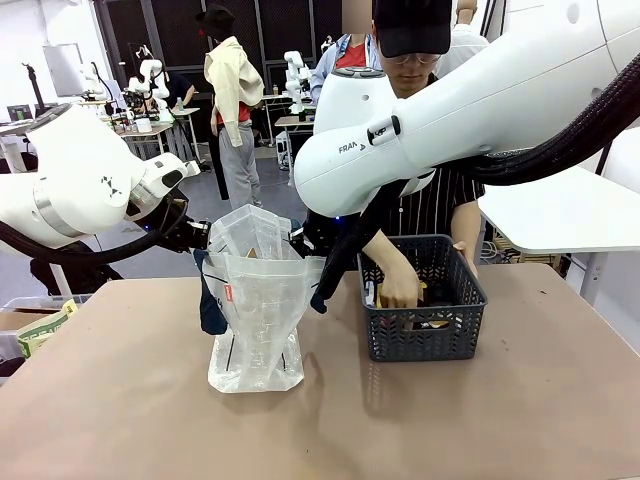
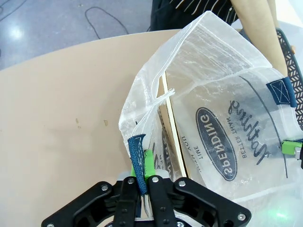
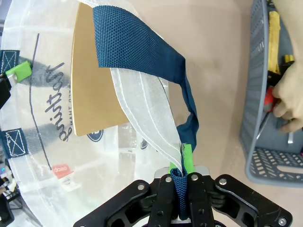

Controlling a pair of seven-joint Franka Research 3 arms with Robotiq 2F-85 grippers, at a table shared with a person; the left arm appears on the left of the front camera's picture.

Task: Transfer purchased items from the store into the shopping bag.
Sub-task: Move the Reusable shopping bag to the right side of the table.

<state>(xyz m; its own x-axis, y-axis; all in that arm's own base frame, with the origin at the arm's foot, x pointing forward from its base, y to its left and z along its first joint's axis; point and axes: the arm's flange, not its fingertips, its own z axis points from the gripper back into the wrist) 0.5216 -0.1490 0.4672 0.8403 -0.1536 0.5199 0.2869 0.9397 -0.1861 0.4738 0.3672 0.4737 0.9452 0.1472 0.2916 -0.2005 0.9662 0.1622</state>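
Bag (image 1: 255,300): stood upright on the tabletop (image 1: 520,420), left of centre, toward the far edge, mouth drawn apart.
Bag handling: judged thin, soft, slippery film and very light. It would slump without support, and the woven straps were the only sound hold.
Left gripper (image 2: 141,178): fingers pressed together on the navy strap (image 2: 138,153) at one side of the mouth.
Right gripper (image 3: 182,176): pinched the opposite strap (image 3: 137,52), which hung in a slack loop beside the rim.
Basket (image 1: 420,340): just beside the bag on its right, near the far edge; rigid lattice.
Items (image 3: 275,33): lay in the basket, largely hidden; judged small, light and one-hand work.
Hand (image 1: 400,288): the person's, down inside the basket among the items.
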